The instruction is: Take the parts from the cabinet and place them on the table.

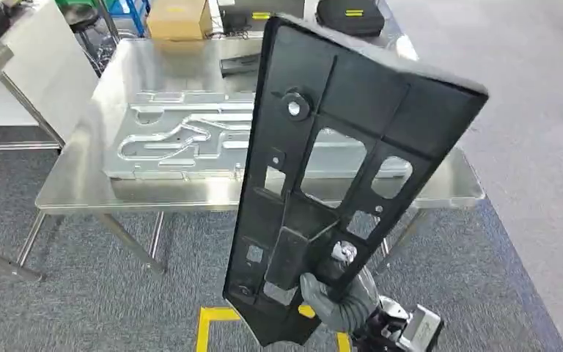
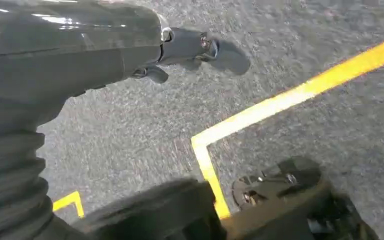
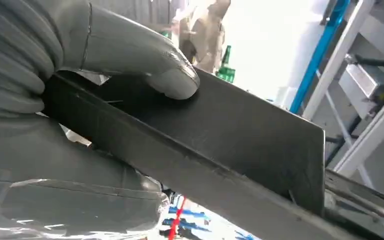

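Steel table (image 1: 73,192) ahead in the head view, standing on grey carpet (image 1: 117,308) marked with yellow tape (image 1: 212,317); bearing a flat silver panel (image 1: 176,139) with cut-out slots. Beyond it, a cardboard box (image 1: 179,18) and a black bag (image 1: 350,15).

Held up in front of the table: a long black part (image 1: 337,169) with rectangular openings, long axis nearly upright, top end tilted toward the camera and a little to the right, lower end pointing down toward the tape. Broad ribbed face turned to the camera.

Right hand (image 1: 341,301) gripping the lower end, fingers wrapped round its edge from the right. In the right wrist view, thumb (image 3: 145,55) pressed flat on the dark face of the part (image 3: 220,135), remaining fingers (image 3: 75,200) closed underneath, plate clamped between.

Left hand (image 2: 180,47) hanging over the carpet beside a tape corner (image 2: 205,150), holding nothing, fingers stretched out.
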### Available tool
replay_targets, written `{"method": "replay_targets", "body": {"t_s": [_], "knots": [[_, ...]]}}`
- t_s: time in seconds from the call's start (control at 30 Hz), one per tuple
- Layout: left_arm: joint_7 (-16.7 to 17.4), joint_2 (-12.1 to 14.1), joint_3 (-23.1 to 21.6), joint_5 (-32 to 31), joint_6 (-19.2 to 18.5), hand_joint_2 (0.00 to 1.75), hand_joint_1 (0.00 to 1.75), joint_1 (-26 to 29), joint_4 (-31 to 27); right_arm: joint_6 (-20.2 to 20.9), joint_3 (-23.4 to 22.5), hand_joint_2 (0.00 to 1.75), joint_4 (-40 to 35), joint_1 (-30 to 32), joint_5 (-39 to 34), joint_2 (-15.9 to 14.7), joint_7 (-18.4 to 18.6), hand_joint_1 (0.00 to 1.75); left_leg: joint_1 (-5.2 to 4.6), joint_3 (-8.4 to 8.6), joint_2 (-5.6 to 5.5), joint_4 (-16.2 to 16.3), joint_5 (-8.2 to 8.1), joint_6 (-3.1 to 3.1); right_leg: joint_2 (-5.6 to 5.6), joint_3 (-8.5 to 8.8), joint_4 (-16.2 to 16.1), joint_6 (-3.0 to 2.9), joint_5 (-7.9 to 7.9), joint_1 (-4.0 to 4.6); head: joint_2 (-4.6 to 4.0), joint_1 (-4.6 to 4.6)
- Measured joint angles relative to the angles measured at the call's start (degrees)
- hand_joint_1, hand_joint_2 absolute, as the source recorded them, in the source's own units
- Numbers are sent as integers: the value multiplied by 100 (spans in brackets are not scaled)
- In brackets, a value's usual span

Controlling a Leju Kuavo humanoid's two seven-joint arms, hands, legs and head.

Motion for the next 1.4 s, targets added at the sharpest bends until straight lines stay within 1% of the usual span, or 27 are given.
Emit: {"method": "replay_targets", "body": {"t_s": [0.03,0.1,0.13,0.23,0.27,0.3,0.33,0.4,0.43,0.47,0.5,0.57,0.63,0.67,0.77,0.8,0.83,0.93,0.97,1.0,1.03,1.13,1.17,1.27,1.3,1.33,1.4], "knots": [[2,0,0,4,0,175,0,2,0,0,0,175,20,-7,0,0,-7,175,-3,-49,-6,-4,-24,35,-12,3,-6,35,25,6,0,0],[20,-2,0,0,7,175,0,-5,0,22,2,175,39,-32,0,0,-13,175,56,96,-33,-139,-21,120,-14,7,58,85,9,10,0,0],[39,-9,0,-2,9,175,0,8,0,28,2,175,53,-76,0,0,-24,175,50,180,-27,-175,-35,152,-11,-67,266,105,-48,6,0,0],[55,-11,0,0,13,175,0,15,0,50,2,175,94,-104,0,0,-31,175,28,246,-18,-175,-106,226,-8,-884,1484,136,-498,11,0,0],[55,-11,0,0,15,175,0,25,0,57,2,175,114,-103,0,0,-31,175,13,273,-21,-173,-135,234,-9,-1111,1742,133,-515,12,-2,0],[55,-11,0,2,20,175,0,29,0,79,2,175,136,-110,0,0,-31,175,-2,327,-28,-172,-172,234,-9,-1215,1738,121,-378,14,0,0],[55,-11,0,2,31,175,0,34,0,87,2,175,147,-114,0,0,-31,175,-12,396,-35,-173,-221,230,-8,-1180,1484,102,-120,22,0,0],[52,-13,0,2,46,175,0,43,0,103,2,175,149,-117,-2,0,-31,175,-38,564,-39,-173,-330,218,-8,-856,554,17,565,47,0,0],[52,-18,2,4,48,175,0,85,2,103,2,175,151,-129,-7,0,-31,175,-21,588,-34,-189,-384,210,-16,-724,198,-62,732,93,0,0],[50,-31,4,4,57,175,0,56,7,105,2,175,168,-138,-11,0,-31,175,-41,615,-33,-182,-397,175,-26,-765,180,-83,583,140,0,0],[52,-28,7,7,66,175,0,49,7,105,2,175,164,-139,-15,4,-31,175,-36,567,-26,-183,-429,128,-12,-734,95,-111,574,143,0,15],[52,-33,11,9,66,175,0,64,7,105,4,175,166,-129,-15,11,-20,175,-43,665,-11,-156,-396,62,-2,-698,47,-172,579,139,0,13],[50,-26,15,7,68,175,0,52,4,105,4,175,160,-138,-15,26,-20,175,-35,653,-12,35,-465,23,-2,-518,-55,-210,565,81,0,18],[50,-26,20,7,66,175,0,49,4,107,6,175,160,-151,-15,41,-22,175,-33,469,-11,398,-554,-11,-9,-471,-74,-246,540,64,0,11],[31,-24,35,37,66,175,0,-25,4,118,7,175,164,-151,-15,57,-9,175,35,-281,-6,1549,-1085,-103,-30,-390,-74,-242,446,46,0,13],[31,-24,37,39,66,175,0,-46,4,120,7,175,164,-151,-15,59,-7,175,55,-387,-4,1630,-1068,-146,-28,-339,-74,-229,409,38,0,13],[31,-24,39,39,66,175,0,-50,4,120,7,175,164,-152,-15,59,-7,175,69,-372,0,1464,-868,-159,-20,-277,-73,-212,369,24,0,13],[46,-22,42,37,61,175,0,3,4,122,7,175,164,-151,-13,59,4,175,126,-23,5,107,214,-208,0,-104,-75,-128,240,-13,0,13],[41,-22,46,44,52,175,0,11,7,127,7,175,171,-159,-5,59,20,175,90,-55,14,85,12,-194,1,-68,-52,-97,227,-12,0,15],[41,-22,53,44,50,175,0,8,4,127,7,175,168,-168,4,65,26,175,68,-22,54,-96,-65,-104,13,-135,-23,-51,217,6,0,9],[33,-22,66,53,48,175,0,5,4,129,7,175,173,-165,18,70,55,175,58,-66,50,-61,81,-27,0,-137,-23,-13,188,15,0,11],[-13,-31,81,48,9,175,0,-3,2,35,7,175,160,-234,295,72,74,175,87,-17,30,-104,91,87,-14,-118,35,84,94,-11,0,11],[-31,-31,83,39,-15,175,0,-3,2,-91,7,175,142,-298,499,66,74,175,84,0,35,-120,80,118,-12,-239,269,97,-47,-4,0,11],[-61,-31,85,13,-88,175,0,1,2,-337,-55,175,87,-624,912,-16,158,175,49,9,53,-116,42,183,-12,-1007,1627,126,-569,4,0,11],[-70,-28,92,15,-140,175,0,2,4,-403,-110,175,81,-771,1019,-57,223,175,36,19,50,-112,31,200,-12,-1166,1840,122,-555,6,0,11],[-90,-28,103,17,-185,175,0,2,4,-476,-190,175,83,-990,1119,-131,331,175,21,41,41,-111,19,209,-11,-1192,1774,107,-391,7,0,11],[-101,-31,116,22,-273,175,0,-12,4,-658,-341,175,160,-1799,1468,-324,621,175,-13,101,33,-99,-17,209,-8,-908,950,33,233,24,0,11]]}}
